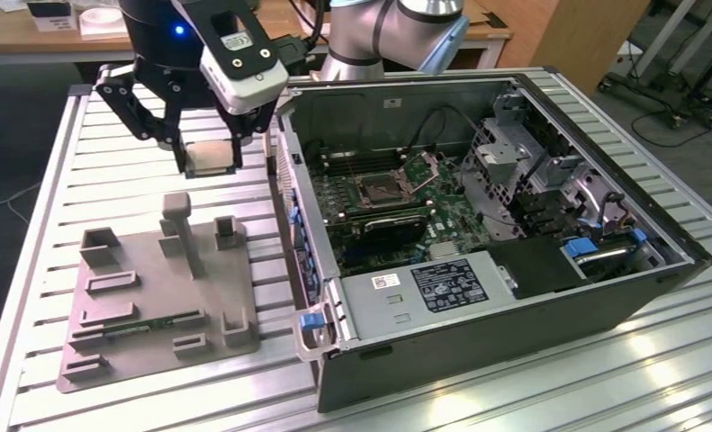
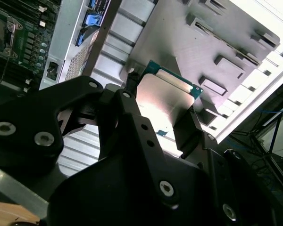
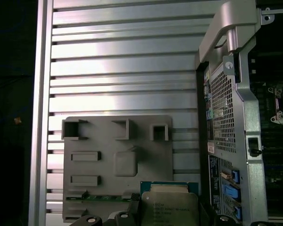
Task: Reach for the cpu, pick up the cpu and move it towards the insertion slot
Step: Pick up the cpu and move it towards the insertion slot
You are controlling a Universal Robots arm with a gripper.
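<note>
Claw (image 1: 211, 155) is pinching the cpu (image 1: 211, 157) by two opposite edges, jaws on its sides, chip carried clear of the tray (image 1: 151, 306). In the exterior view it hangs at about 12 o'clock from the tray and 9 o'clock from the slot (image 1: 383, 189), outside the case (image 1: 512, 234) wall, not over the board.

Edge grip makes sense: both faces stay untouched. In the second wrist view the cpu (image 2: 167, 101) shows its bright metal face and green rim between the black fingers (image 2: 184, 129). In the first wrist view the cpu (image 3: 169, 207) lid faces the camera, print side visible.

Tray (image 3: 118, 160) square recess is vacant in the first wrist view, so the pick reads as done. The memory stick (image 3: 104, 197) lies in its groove on the tray, just beside the chip's edge as seen from that camera.

Slot sits open inside the case, latch frame raised beside it. My read: carry toward the slot is underway, chip well apart from it, case wall between them.
</note>
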